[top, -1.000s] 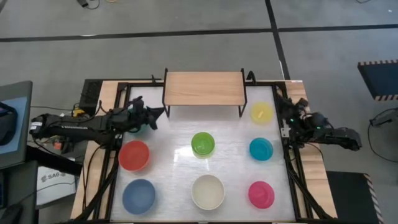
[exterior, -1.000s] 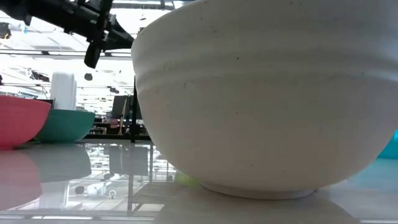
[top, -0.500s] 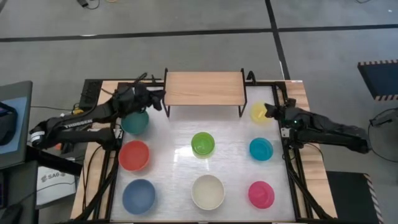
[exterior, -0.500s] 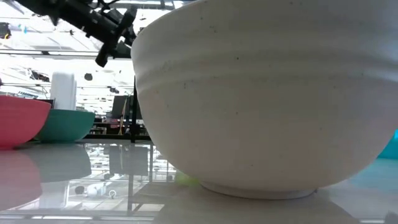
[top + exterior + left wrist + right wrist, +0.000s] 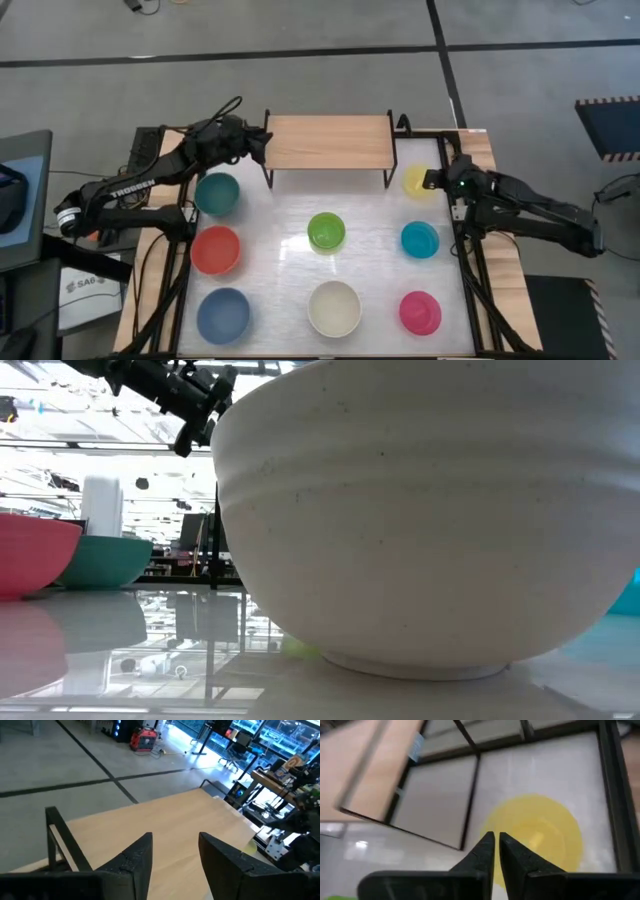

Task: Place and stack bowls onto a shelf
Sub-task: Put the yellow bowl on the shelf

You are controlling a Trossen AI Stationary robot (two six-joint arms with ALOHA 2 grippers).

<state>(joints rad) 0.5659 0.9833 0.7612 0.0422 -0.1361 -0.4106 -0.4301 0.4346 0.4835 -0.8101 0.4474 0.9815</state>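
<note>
The shelf (image 5: 328, 142), with a light wood top on black legs, stands at the table's far middle with nothing on it. Several bowls sit on their bases on the white table: teal (image 5: 217, 193), red (image 5: 216, 249), blue (image 5: 222, 315), green (image 5: 326, 232), cream (image 5: 334, 308), yellow (image 5: 421, 181), cyan (image 5: 420, 239), pink (image 5: 420, 313). My left gripper (image 5: 175, 845) is open and empty, above the shelf's left end (image 5: 262, 143). My right gripper (image 5: 497, 839) hovers over the yellow bowl's (image 5: 540, 832) right rim, with only a thin slit between its fingers.
Black frame rails (image 5: 470, 250) run along the table's left and right sides. In the low view the cream bowl (image 5: 420, 520) fills most of the picture. The teal bowl (image 5: 105, 560) and the red bowl (image 5: 35, 550) show to its left.
My left gripper has risen and gone toward the far edge, from beside the teal bowl to the shelf's left end, and it has opened. My right gripper has come down over the yellow bowl. No bowl has moved.
</note>
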